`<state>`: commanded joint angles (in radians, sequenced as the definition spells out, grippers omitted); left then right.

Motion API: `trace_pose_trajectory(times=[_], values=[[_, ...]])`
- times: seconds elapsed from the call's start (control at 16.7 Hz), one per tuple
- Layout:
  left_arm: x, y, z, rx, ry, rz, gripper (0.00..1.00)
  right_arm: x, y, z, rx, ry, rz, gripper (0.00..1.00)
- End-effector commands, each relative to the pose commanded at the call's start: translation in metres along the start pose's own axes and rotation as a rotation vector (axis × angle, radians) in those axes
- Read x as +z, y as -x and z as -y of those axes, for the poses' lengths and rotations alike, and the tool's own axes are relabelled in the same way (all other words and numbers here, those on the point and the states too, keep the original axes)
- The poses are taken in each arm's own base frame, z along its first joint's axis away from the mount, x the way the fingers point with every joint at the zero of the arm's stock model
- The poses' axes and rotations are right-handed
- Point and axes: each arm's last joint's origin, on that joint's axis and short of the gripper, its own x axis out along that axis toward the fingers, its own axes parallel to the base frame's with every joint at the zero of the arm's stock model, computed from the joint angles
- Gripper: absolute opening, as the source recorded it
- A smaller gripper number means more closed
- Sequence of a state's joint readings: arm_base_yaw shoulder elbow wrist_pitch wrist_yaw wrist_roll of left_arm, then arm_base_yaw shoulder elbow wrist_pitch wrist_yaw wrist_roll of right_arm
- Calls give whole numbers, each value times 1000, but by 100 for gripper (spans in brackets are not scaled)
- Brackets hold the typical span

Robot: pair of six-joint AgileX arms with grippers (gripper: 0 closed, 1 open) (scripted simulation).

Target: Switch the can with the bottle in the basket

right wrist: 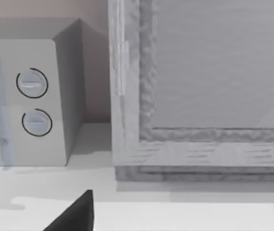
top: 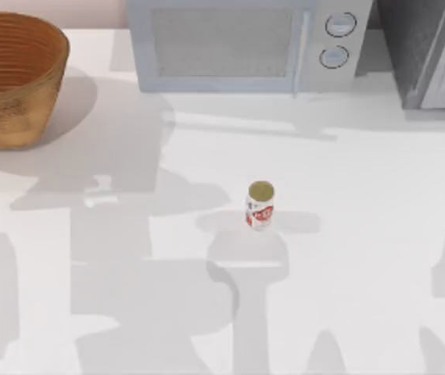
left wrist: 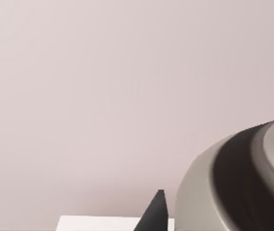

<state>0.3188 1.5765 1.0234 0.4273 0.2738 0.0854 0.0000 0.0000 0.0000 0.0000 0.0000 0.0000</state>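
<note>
Mid-table, upright white can [top: 260,206], red label, dull gold top

The scene is brightly and evenly lit. Soft grey shadows are spread across the white table [top: 363,234], with arm-shaped patches cast towards the near edge. A faint short shadow is thrown to both sides of the can [top: 260,205], and a rounded one is laid to the right of the basket [top: 15,78]. No glare is seen. Edges are rendered slightly soft throughout.
</note>
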Motion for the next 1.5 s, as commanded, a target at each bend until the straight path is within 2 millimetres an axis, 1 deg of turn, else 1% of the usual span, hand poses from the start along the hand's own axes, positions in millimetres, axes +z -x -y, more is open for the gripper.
trace_pose_trajectory(times=[0.18, 0.3, 0.42, 0.48, 0.78, 0.9, 1.08, 1.2, 1.26, 1.5], values=[[30, -6, 31, -50, 15, -55, 0, 0, 0, 0, 0, 0, 0, 100], [45, -6, 46, -71, 18, -74, 0, 0, 0, 0, 0, 0, 0, 100], [54, -5, 54, -80, 20, -78, 0, 0, 0, 0, 0, 0, 0, 100], [55, -5, 55, -81, 20, -79, 0, 0, 0, 0, 0, 0, 0, 100], [52, -7, 53, -78, 20, -84, 0, 0, 0, 0, 0, 0, 0, 100], [47, -17, 54, -76, 20, -76, 0, 0, 0, 0, 0, 0, 0, 100], [28, -41, 57, -79, 22, -87, 0, 0, 0, 0, 0, 0, 0, 100], [18, -53, 59, -80, 21, -80, 0, 0, 0, 0, 0, 0, 0, 100], [16, -56, 60, -81, 20, -79, 0, 0, 0, 0, 0, 0, 0, 100], [15, -57, 60, -81, 20, -79, 0, 0, 0, 0, 0, 0, 0, 100]])
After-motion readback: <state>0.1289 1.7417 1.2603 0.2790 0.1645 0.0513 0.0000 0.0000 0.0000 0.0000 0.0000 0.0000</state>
